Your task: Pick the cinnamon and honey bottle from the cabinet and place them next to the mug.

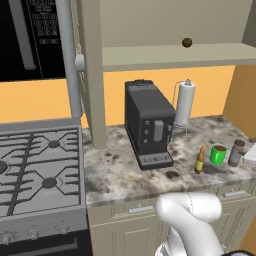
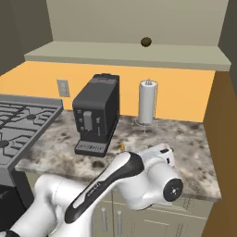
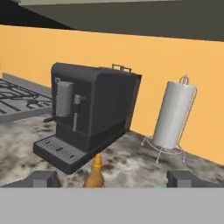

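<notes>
3 items on counter: honey bottle [image 1: 200, 160], mug [image 1: 218, 154], cinnamon [image 1: 236, 153] | jaws open, empty, bottle top between

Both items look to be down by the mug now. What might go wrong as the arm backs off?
The honey bottle is slim and stands just ahead of the gripper, between the open fingertips; a sideways retreat might tip it. The mug and cinnamon stand close beside it, so a fall could knock them. The cinnamon also sits near the counter end.
</notes>
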Robot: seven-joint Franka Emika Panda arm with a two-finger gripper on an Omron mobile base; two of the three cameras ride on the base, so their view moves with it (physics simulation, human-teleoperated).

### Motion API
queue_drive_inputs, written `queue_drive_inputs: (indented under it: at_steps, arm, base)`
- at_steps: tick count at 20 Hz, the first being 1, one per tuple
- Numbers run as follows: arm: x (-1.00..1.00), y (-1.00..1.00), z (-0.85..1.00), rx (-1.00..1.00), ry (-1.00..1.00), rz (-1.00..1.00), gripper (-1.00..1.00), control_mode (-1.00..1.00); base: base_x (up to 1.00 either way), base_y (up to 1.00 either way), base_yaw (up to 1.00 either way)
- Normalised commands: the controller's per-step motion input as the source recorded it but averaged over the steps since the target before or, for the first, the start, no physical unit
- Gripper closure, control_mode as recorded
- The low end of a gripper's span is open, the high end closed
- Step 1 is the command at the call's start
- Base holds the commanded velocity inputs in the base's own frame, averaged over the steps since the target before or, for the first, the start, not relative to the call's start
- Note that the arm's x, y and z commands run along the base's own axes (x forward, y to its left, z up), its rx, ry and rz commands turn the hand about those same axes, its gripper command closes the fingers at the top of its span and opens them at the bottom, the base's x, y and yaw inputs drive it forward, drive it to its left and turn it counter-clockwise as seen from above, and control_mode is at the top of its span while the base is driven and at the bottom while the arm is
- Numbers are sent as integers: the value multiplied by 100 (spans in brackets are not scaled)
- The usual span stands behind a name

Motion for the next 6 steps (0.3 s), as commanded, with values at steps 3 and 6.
queue_drive_inputs:
  at_steps: [3,6]
  arm:
    - [0,72,100,-9,16,-11,-100,-100]
    - [0,66,100,-6,20,-14,-100,-100]
  base:
    - [0,0,0]
    - [0,0,0]
